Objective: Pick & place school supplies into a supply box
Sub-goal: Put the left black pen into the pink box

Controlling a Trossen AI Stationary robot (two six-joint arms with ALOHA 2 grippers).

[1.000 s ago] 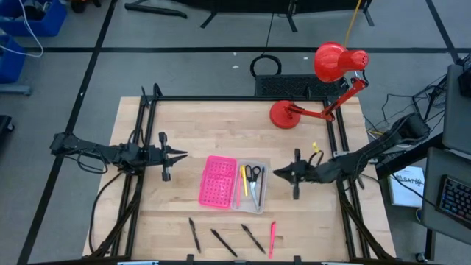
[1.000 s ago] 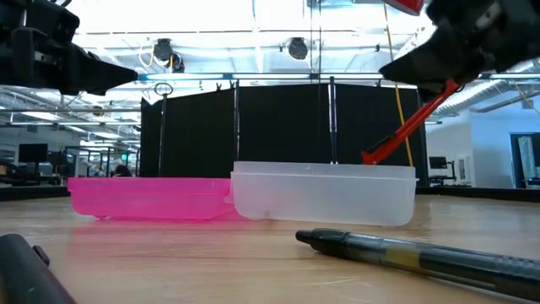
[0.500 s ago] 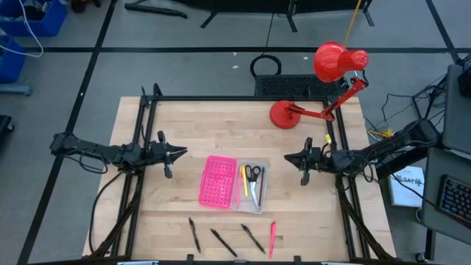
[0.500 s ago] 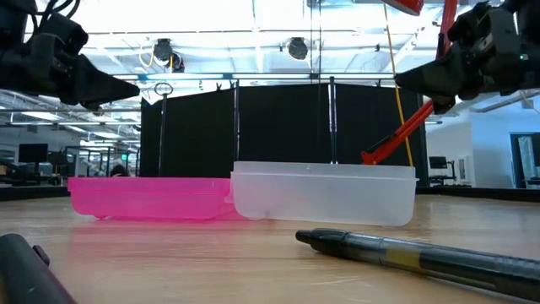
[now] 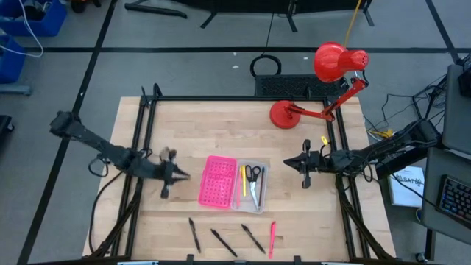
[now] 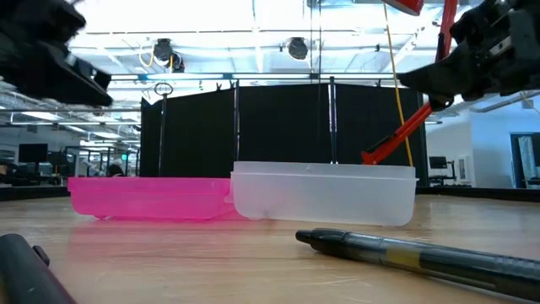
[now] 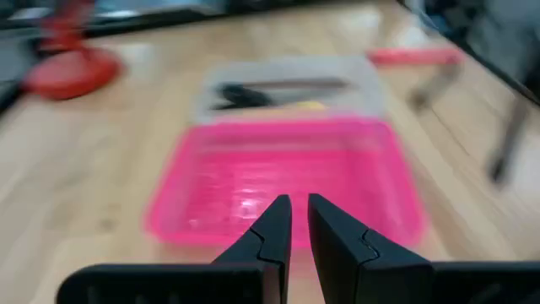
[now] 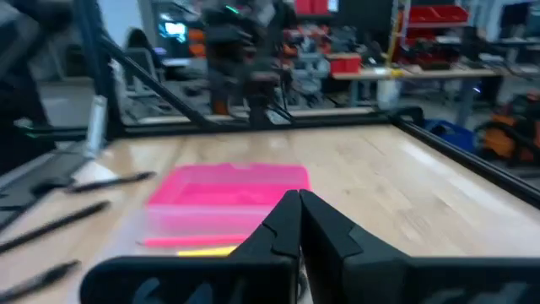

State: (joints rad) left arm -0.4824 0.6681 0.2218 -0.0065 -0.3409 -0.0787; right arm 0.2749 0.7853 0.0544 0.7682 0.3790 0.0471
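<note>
Currently four pens lie loose along the counter's (image 5: 184,125) near edge: three black pens (image 5: 221,241) and a pink-red pen (image 5: 271,238). Scissors (image 5: 254,175) and a yellow pencil (image 5: 243,179) sit inside the supply box (image 5: 251,205). Left gripper (image 5: 174,175) hovers beside the pink lid (image 5: 217,182), fingers narrow, empty. Right gripper (image 5: 289,161) waits beside the box, fingers closed, empty. Judgement: pens are light, stiff, liable to roll; grasp mid-barrel.

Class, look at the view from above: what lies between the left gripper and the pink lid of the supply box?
Only bare wooden table. In the high view the left gripper hovers just beside the pink lid.
</note>
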